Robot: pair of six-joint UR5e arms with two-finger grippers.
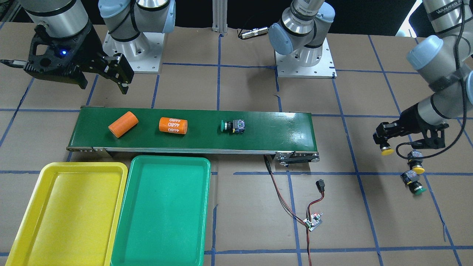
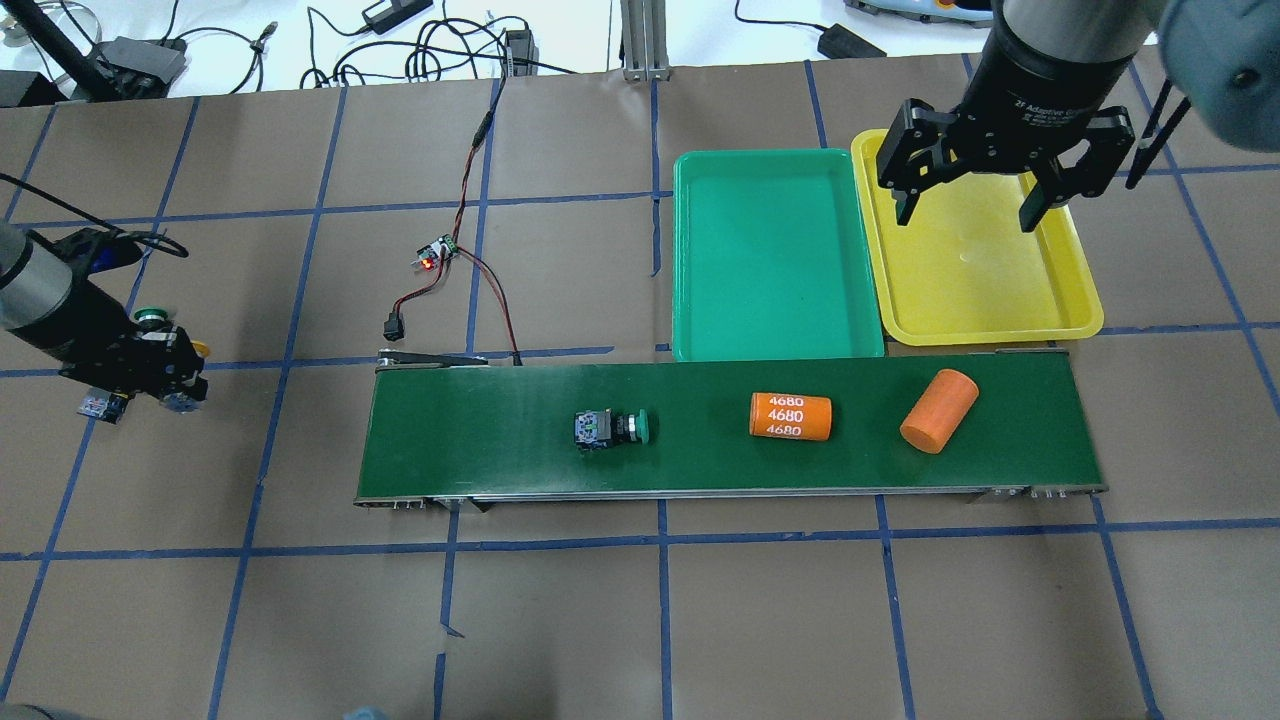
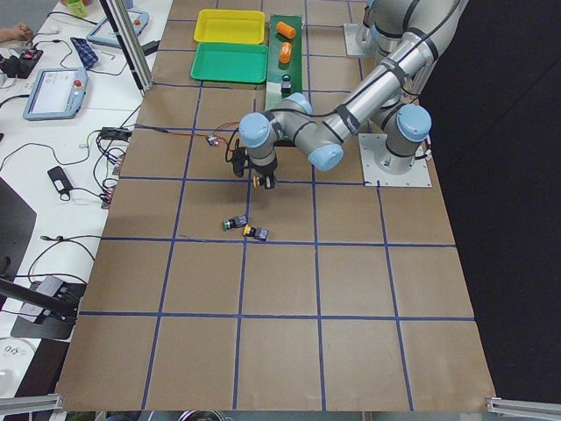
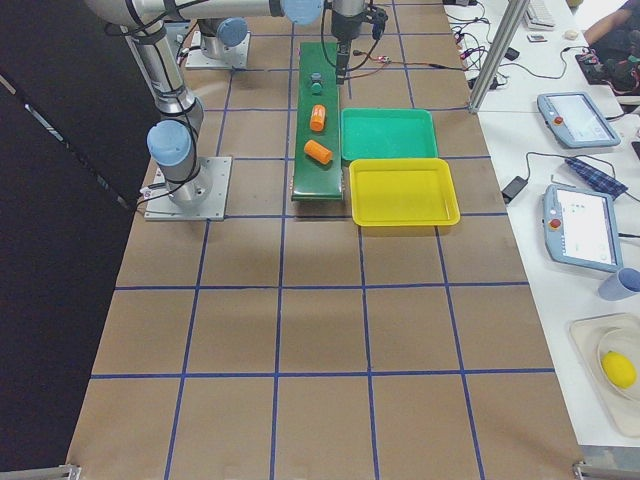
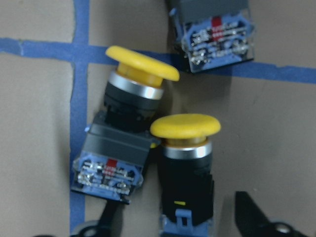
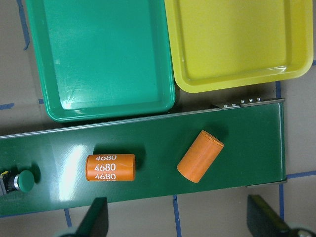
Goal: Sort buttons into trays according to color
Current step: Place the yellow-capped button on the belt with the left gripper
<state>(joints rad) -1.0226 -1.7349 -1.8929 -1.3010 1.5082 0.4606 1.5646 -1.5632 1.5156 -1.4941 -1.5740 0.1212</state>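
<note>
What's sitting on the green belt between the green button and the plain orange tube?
The orange cylinder printed 4680 lies between the green button and the plain orange cylinder on the conveyor belt, clearest in the overhead view.

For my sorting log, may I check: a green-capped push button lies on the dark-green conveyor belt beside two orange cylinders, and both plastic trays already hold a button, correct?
Not quite: the green-capped push button does lie on the dark-green conveyor belt with the two orange cylinders, but the shallow green plastic tray and yellow plastic tray hold no button. The overhead exterior view shows this.
</note>
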